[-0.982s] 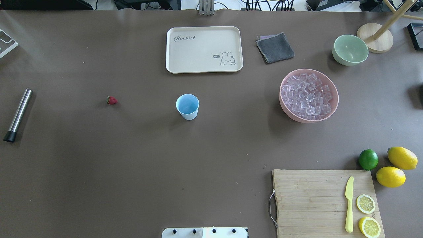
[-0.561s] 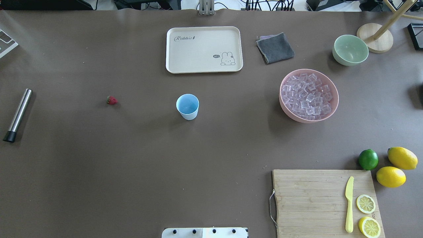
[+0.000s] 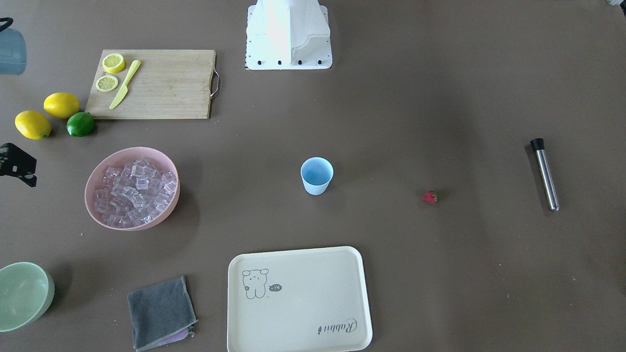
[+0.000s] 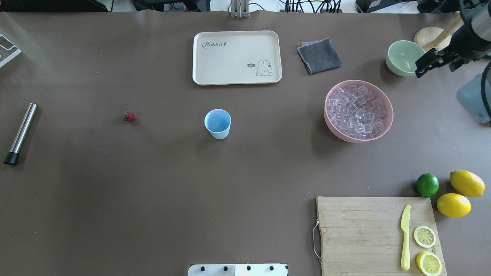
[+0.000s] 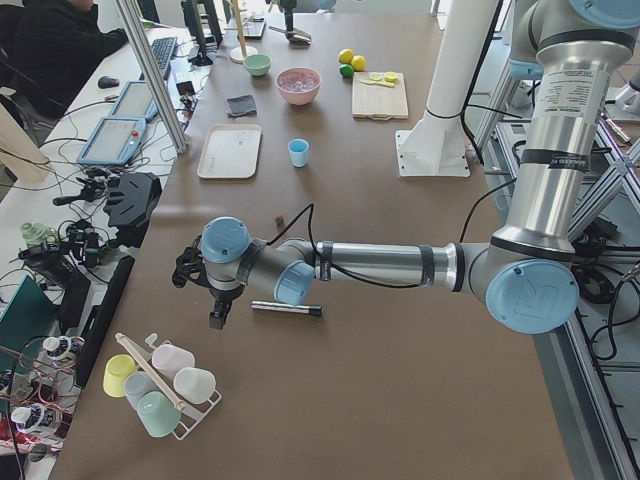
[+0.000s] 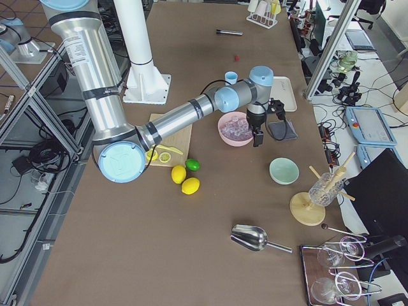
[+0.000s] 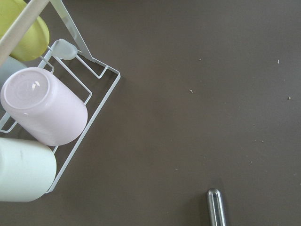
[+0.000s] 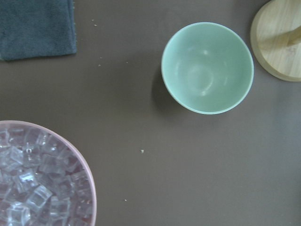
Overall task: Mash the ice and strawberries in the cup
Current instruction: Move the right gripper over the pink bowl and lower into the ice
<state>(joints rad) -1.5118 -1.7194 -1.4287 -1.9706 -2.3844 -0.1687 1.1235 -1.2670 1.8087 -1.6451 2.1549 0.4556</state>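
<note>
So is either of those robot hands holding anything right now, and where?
Nothing that shows. The right gripper hangs bare beside the green bowl, the left gripper near the metal muddler; strawberry, cup and ice lie untouched.

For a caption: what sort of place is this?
Likely a robotics lab staged for drink-making: the left arm and right arm over a table, teach pendants beside it, ice in a pink bowl.

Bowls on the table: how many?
2. The pink bowl, full of ice, sits right of the cup in the overhead view; the empty pale green bowl stands beyond it, farther right.
</note>
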